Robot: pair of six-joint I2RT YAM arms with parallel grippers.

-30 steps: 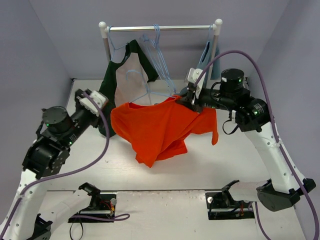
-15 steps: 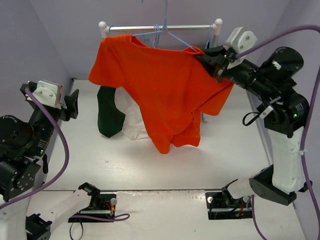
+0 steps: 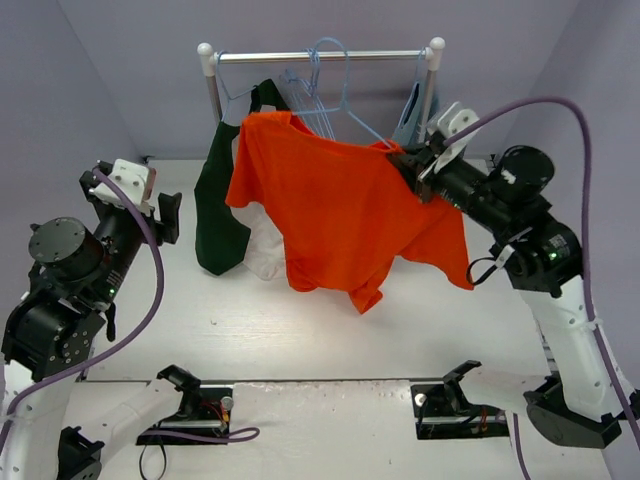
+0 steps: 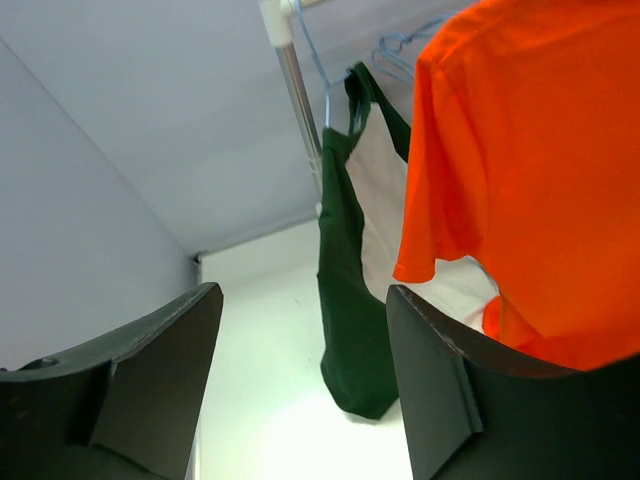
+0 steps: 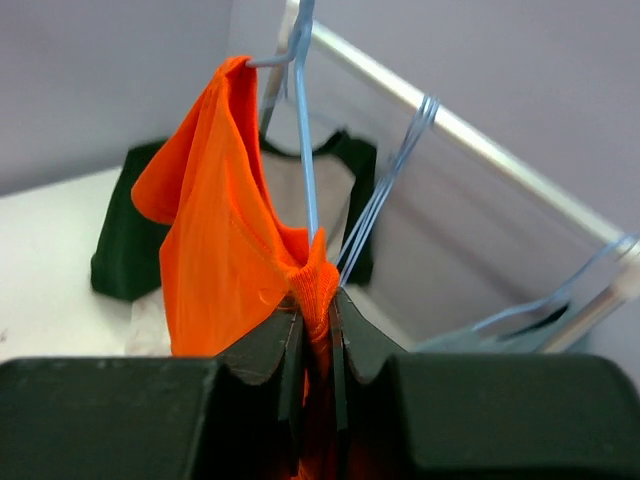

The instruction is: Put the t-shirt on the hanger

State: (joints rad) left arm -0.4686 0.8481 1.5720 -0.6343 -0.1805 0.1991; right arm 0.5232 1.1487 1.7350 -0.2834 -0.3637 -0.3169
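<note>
- Hanging in front of the rack (image 3: 320,57) in the top view, the t-shirt (image 3: 340,220) is pinched at one shoulder by the right gripper (image 3: 408,165). The hanger (image 3: 362,128) runs along its top edge.
- Left wrist: the left gripper (image 4: 303,295) is spread apart and empty, facing the green-and-white garment (image 4: 350,300).
- Right wrist: the jaws clamp orange fabric, and the hanger's wire rises from the fold.

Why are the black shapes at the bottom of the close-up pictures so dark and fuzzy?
Left wrist view: that is the left gripper, too close to focus and barely lit. Right wrist view: the right gripper, equally dark, pinching the t-shirt; the rail behind looks soft. Top view: sharp, evenly lit, faint shadows.
</note>
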